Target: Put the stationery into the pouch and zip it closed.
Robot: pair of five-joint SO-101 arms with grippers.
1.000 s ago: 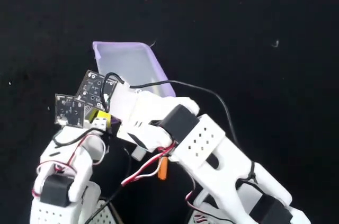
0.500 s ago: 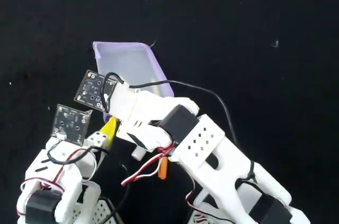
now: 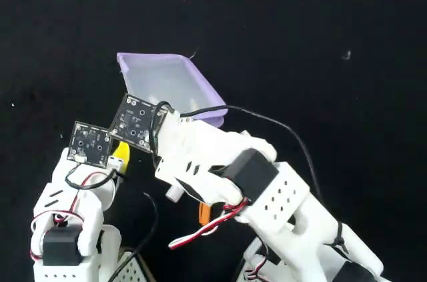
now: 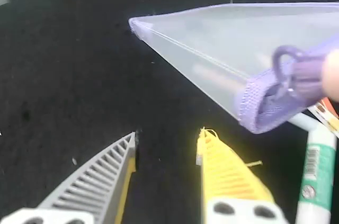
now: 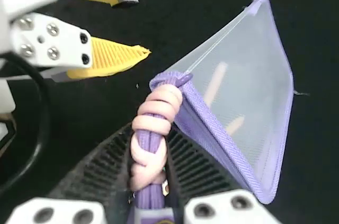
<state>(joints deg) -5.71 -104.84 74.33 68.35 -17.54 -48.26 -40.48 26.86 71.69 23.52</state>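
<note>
Pouch, translucent w/ purple trim, sits on black desk, left of centre in high view, just beyond both arms. R gripper has its fingers closed on pouch's zip end, clamped on a purple tab w/ pink cord wound round it. That end seems raised off desk; opposite end points away from the arms. Zip pull ring shows at the held end in L wrist view. Pale long shapes show thru pouch wall: stationery inside, can't tell which items.

L gripper hangs over bare desk near pouch's held end, not touching it. Its fingers are open w/ nothing btwn them: grey finger on one side, yellow finger on the other.

White pen w/ green label lies on desk just beside pouch's purple edge, outside it. Second pen-like item w/ orange print lies next to it, partly under pouch. Small orange item sits on desk under R arm; can't tell what it is.
</note>
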